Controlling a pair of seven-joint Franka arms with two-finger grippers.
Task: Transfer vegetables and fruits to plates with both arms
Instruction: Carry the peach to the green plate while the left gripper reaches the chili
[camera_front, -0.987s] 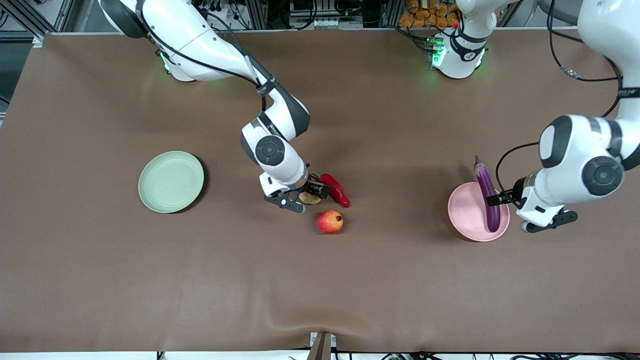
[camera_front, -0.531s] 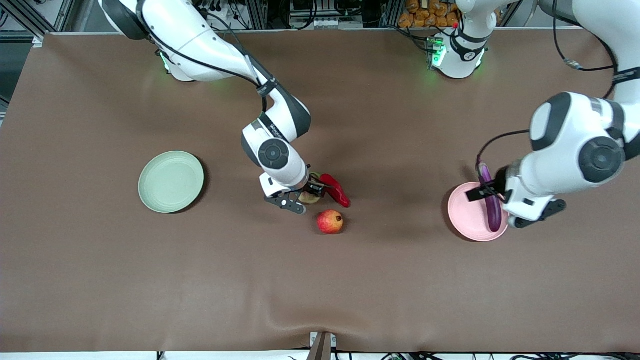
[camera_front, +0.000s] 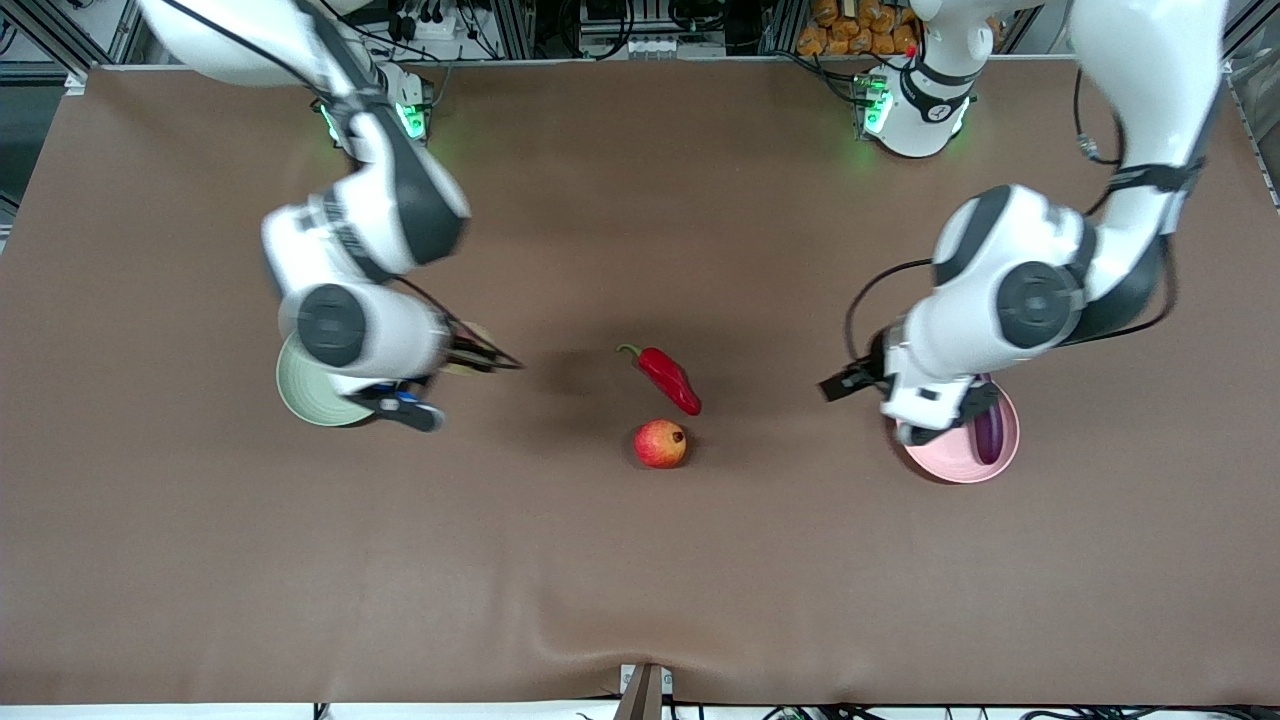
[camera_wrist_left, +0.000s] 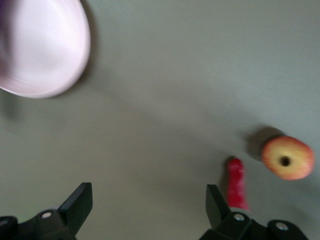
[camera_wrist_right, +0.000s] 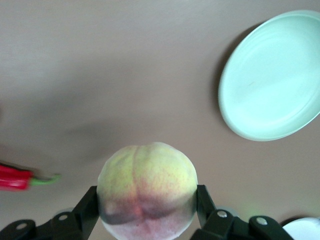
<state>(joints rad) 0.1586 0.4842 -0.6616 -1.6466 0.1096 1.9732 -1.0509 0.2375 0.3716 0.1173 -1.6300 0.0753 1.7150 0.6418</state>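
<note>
Brown cloth covers the table (camera_front: 640, 560) you are working over, and the big change on it is where the two arms now stand. Your right gripper (camera_wrist_right: 147, 207), which a second ago sat down among the produce at the middle of the table, has risen and swung toward the right arm's end; its fingers are clamped on the fuzzy peach (camera_wrist_right: 147, 192) from both sides, and it hangs just beside the pale green plate (camera_front: 310, 395), not yet over the centre. Your left gripper (camera_wrist_left: 147, 210) has let go and pulled off the pale pink plate (camera_front: 950, 460); its fingers stand wide with nothing between them, over bare cloth between that plate and the middle of the table. The purple eggplant (camera_front: 988, 432) lies in the pink plate under the left arm's wrist, so count one vegetable as delivered. The pomegranate (camera_front: 660, 443) and the red chili pepper (camera_front: 670, 378) rest on the cloth, both ahead of the left gripper and well apart from the right one. I judge the peach drop comes next, then the chili for the left arm.
</note>
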